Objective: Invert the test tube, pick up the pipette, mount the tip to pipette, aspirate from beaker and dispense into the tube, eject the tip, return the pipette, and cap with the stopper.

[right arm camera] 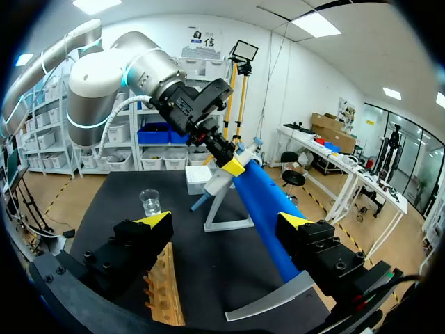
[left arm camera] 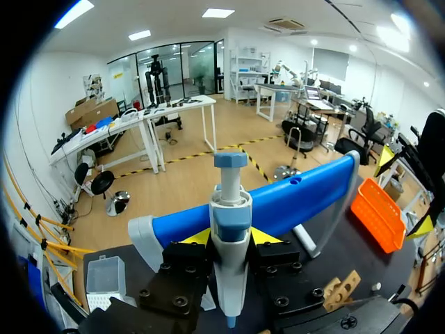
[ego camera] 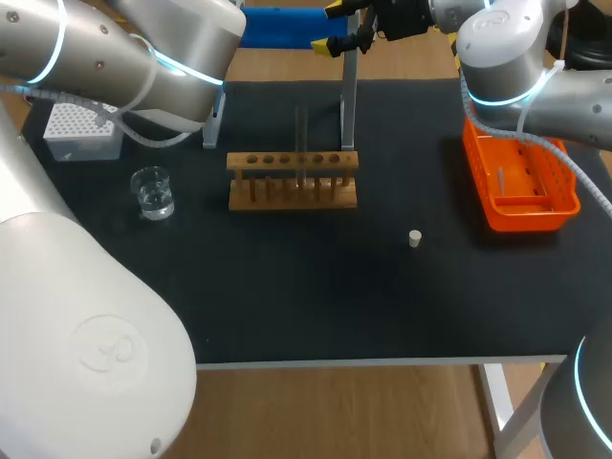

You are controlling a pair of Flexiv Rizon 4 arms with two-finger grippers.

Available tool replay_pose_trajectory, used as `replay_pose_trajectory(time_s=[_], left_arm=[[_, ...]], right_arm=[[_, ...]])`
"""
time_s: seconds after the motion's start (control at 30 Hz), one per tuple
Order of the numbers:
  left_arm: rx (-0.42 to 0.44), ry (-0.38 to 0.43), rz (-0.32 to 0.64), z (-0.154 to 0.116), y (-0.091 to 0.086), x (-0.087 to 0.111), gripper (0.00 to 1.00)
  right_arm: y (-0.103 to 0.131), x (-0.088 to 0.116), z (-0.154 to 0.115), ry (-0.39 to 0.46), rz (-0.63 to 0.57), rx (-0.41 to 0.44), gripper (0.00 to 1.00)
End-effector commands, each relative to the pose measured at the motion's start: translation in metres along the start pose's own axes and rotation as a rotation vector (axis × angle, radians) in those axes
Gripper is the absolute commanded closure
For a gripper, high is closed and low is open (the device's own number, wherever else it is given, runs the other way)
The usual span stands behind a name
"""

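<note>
Table mat (ego camera: 316,296): matte black.
Rack (ego camera: 292,180): light brown wood, row of dark holes along top.
Tray (ego camera: 521,186): bright orange.
Beaker (ego camera: 153,191): clear glass.
Stopper (ego camera: 415,238): off-white.
Tip box (ego camera: 81,129): white, fine dotted grid on top.
Pipette (left arm camera: 229,250): white body, blue plunger and collar.
Pipette stand (left arm camera: 292,202): blue bar, pale grey end.
Left gripper (left arm camera: 229,238), right gripper (right arm camera: 226,220): black bodies, yellow tips.
Left arm (ego camera: 105,57), right arm (ego camera: 516,48): silver-grey, cyan light rings.

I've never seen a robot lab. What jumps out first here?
The long blue pipette stand at the table's back, where the left gripper is closed on a pipette. Then the wooden test tube rack mid-table, with a glass beaker to its left and a bright orange tray at the right.
</note>
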State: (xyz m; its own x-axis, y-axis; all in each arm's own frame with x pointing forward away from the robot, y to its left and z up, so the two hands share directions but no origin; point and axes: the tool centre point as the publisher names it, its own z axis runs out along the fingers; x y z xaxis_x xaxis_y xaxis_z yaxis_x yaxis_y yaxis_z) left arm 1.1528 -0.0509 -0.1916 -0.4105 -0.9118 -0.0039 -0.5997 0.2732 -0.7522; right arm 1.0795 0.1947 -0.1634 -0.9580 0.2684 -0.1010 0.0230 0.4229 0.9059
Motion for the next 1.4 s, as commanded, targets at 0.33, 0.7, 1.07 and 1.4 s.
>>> replay_pose_trajectory(time_s=[0.33, 0.7, 1.07, 1.4], left_arm=[[-0.070, 0.000, -0.004, 0.003, -0.001, -0.002, 1.00], [-0.091, -0.005, -0.002, 0.008, -0.003, 0.001, 0.00], [-0.096, -0.006, -0.014, 0.008, -0.002, 0.004, 0.00], [-0.082, -0.007, -0.016, -0.007, -0.003, 0.013, 0.00]], right_arm=[[0.000, 0.000, -0.001, 0.002, 0.000, 0.003, 0.00], [0.000, 0.000, -0.001, 0.002, 0.000, 0.003, 0.00], [0.000, 0.000, -0.001, 0.002, 0.000, 0.003, 0.00], [0.000, 0.000, -0.001, 0.002, 0.000, 0.003, 0.00]])
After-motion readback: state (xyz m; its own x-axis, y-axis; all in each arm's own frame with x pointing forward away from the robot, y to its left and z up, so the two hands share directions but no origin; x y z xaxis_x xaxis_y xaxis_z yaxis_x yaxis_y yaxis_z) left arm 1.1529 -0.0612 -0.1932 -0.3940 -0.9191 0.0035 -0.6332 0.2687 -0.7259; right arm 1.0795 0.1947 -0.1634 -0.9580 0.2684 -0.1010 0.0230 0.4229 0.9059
